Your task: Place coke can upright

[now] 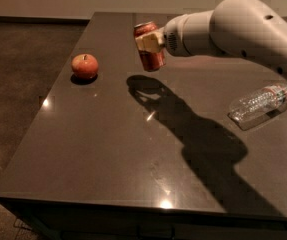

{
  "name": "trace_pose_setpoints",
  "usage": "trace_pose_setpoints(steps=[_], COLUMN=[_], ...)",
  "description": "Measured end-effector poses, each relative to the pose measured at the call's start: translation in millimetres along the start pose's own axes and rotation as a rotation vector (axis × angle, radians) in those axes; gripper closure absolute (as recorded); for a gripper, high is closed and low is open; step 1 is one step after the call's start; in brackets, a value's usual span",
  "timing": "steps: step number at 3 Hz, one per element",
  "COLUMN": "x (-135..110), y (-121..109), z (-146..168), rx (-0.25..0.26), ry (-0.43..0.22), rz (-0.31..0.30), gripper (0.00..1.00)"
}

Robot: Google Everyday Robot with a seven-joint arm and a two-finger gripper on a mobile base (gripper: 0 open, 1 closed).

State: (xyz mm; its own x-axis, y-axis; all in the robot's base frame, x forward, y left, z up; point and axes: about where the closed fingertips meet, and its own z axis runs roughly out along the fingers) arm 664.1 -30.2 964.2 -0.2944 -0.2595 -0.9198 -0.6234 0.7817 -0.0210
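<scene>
Over the table (pixel 108 149), tool (pixel 149 42) pinching coke can (pixel 152 60) mid-body, can slightly tilted, held off the surface

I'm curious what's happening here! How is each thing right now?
Small red metal coke can: held above the dark table, nearly upright.
Robot's hand: closed around the can, over the table's far side.
Round red apple: resting on the table, stem up.
Clear plastic bottle: lying on its side.

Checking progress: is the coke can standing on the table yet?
No, the gripper holds the coke can above the table, with its shadow lying apart below it.
</scene>
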Motion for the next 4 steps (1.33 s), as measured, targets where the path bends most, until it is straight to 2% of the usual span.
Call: trace_pose_setpoints(steps=[1,3,4], x=[7.1,28.2,40.2], y=[-4.7,-25.3,-30.7], z=[-2.6,-14.2,-16.0], rx=[-0.001,-0.060,-0.084], ry=[-0.069,-0.223,-0.266], rz=[-0.023,0.002,0.013], gripper=[1.00,1.00,1.00])
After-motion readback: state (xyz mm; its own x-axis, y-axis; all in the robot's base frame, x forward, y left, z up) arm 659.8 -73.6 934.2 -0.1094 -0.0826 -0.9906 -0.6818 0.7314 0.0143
